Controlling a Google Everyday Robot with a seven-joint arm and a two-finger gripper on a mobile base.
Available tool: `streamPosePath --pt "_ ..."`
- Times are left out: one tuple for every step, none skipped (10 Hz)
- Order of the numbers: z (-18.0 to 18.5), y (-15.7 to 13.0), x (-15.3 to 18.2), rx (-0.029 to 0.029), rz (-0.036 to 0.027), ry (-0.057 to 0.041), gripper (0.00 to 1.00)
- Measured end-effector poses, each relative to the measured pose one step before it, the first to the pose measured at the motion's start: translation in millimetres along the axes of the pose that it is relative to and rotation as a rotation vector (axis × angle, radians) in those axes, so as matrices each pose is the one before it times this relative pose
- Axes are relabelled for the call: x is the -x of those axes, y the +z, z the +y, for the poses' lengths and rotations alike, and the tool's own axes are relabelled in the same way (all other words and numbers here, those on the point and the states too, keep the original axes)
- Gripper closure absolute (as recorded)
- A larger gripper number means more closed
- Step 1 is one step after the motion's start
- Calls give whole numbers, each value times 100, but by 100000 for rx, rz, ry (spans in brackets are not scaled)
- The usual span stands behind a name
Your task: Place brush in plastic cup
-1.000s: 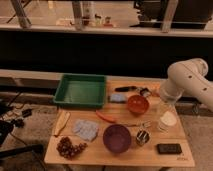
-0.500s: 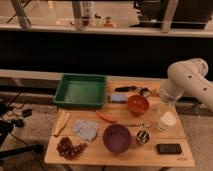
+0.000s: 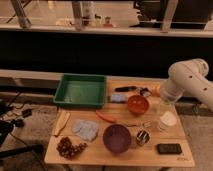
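Pincer [image 3: 163, 103] hangs wide, empty, just above the cup [image 3: 167, 120]; brush [image 3: 127, 89] lies on the surface [image 3: 95, 153] behind the orange bowl [image 3: 137, 104]. Swinging over could tip the cup or nudge the bowl.

No text, label, brand, number or sign can be read. Nothing legible is made out on the table [image 3: 95, 152], nor on the dark flat object [image 3: 169, 148] lying at its 5 o'clock corner. The gripper [image 3: 163, 100] is found at the table's 3 o'clock side, low at the end of the white arm [image 3: 192, 80] — and no marking can be read on either.
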Motion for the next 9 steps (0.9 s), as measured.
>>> streamPosePath --pt "-210 228 447 115 44 -682 20" --pt "-463 401 648 -96 354 -1349 20" --pt "-337 181 315 -193 199 -629 20" --pt "-487 291 262 -317 378 -1153 20" --pt "-631 263 177 -308 488 -1075 20" --pt "-868 422 414 -368 168 -1553 20" --pt "-961 429 260 -337 311 -1639 20" --pt "-950 435 185 -499 -172 -1856 20" --pt "-739 373 -32 -463 -216 -2382 20"
